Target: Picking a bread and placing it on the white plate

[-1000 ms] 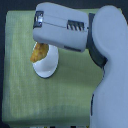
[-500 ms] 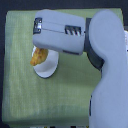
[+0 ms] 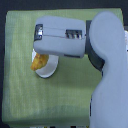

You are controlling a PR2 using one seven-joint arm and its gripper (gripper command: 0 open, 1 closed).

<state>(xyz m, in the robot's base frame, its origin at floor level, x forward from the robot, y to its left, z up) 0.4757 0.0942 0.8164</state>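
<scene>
The white plate (image 3: 48, 71) lies on a cloth (image 3: 20, 75) that covers most of the worktop (image 3: 3, 20), toward the exterior view's left of centre. The bread (image 3: 39, 61) rests on the plate's left part, reaching its rim. The arm (image 3: 107, 65) enters from the lower right and overhangs the plate's upper portion, hiding the end effector.

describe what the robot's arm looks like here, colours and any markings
The arm is bulky, with smooth, rounded pale grey-blue shells. Its boxy forearm section has a dark band at the exterior view's left end and small dark vent-like slots on top. A dark joint gap separates the segments. The fingers are hidden.
</scene>
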